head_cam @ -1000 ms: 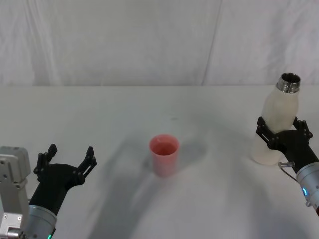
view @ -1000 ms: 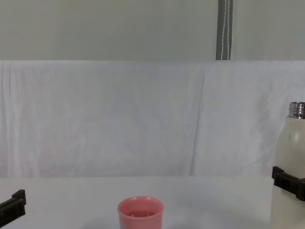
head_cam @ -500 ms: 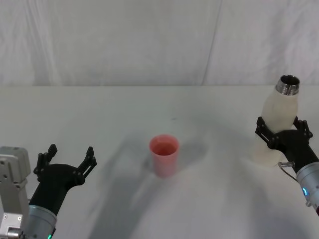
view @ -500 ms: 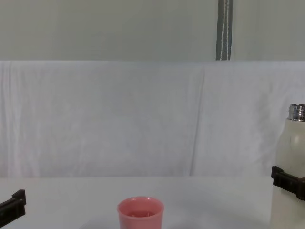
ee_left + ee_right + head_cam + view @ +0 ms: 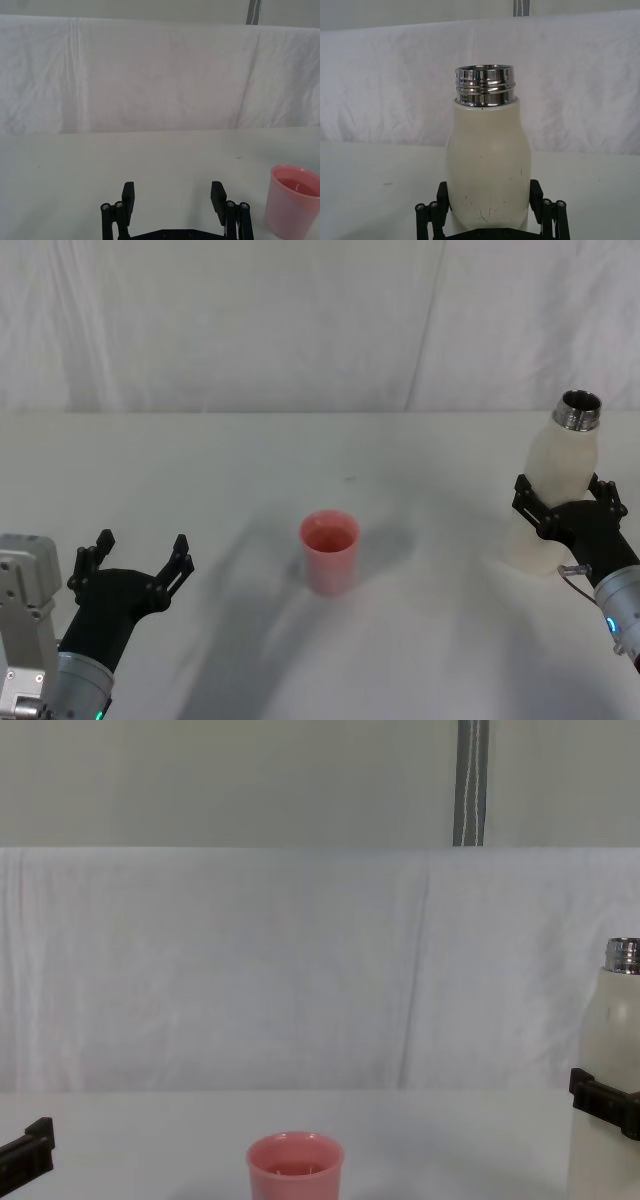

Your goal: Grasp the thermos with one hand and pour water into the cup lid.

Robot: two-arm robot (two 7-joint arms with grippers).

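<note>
Thermos (image 5: 560,495) stood uncapped at three o'clock of the cup lid (image 5: 329,550), clamped by the right gripper (image 5: 566,503), pouring seemingly unfinished despite liquid in the cup, while the left gripper (image 5: 138,558) idled spread at eight o'clock.

One thermos (image 5: 560,495) — far right of the one cup lid (image 5: 329,551) — and two grippers, one each side.

Bright, even light; soft shadows on table (image 5: 250,470); sharp focus, no glare.
</note>
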